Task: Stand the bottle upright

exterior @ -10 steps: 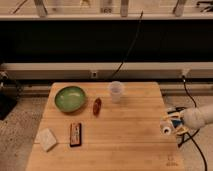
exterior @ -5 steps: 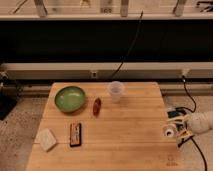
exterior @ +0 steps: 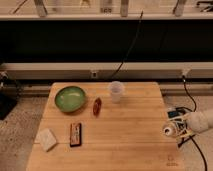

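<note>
The small white bottle (exterior: 169,130) is in the air above the right edge of the wooden table (exterior: 130,142), tilted roughly on its side with its round white end facing the camera. My gripper (exterior: 176,125) is shut on it and holds it above the table's edge. The white arm (exterior: 201,120) reaches in from the right. Bluish and yellowish marks show just above and beside the bottle. The fingers are mostly hidden behind it.
A translucent cup (exterior: 116,91) stands at the table's back middle. A green bowl (exterior: 70,98) is at the back left, with a red-orange oblong object (exterior: 97,106) beside it. A dark bar (exterior: 75,134) and a white block (exterior: 48,139) lie front left. Cables (exterior: 188,97) hang at the right.
The gripper with the bottle has shifted slightly down and toward the front along the table's right edge. The arm has drawn a little to the right. Nothing else moved.
</note>
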### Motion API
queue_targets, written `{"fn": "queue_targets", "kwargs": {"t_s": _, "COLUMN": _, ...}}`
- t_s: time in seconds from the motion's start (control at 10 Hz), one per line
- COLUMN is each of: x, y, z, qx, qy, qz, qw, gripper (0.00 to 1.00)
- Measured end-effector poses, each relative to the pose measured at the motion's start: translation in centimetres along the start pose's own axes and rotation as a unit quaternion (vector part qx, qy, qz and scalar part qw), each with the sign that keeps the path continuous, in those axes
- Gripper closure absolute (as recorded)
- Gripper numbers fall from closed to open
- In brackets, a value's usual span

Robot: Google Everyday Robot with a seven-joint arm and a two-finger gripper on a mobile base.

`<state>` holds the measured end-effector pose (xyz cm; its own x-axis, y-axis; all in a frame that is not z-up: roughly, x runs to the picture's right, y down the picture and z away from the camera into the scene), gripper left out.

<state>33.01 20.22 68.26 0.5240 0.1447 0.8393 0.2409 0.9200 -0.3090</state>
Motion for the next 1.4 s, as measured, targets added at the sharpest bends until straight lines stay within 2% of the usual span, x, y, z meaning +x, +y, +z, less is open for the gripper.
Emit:
{"fn": "queue_targets", "kwargs": {"t_s": 0.9, "x": 1.7, "y": -0.3, "z": -0.9, "qx": -0.037, "qy": 0.032, "qz": 0.033, "qw": 0.9983, "gripper": 1.00}}
{"fn": "queue_targets", "kwargs": {"t_s": 1.4, "x": 2.2, "y": -0.4, "z": -1.1, "qx": -0.059, "qy": 0.045, "qz": 0.033, "qw": 0.9967, "gripper": 1.00}}
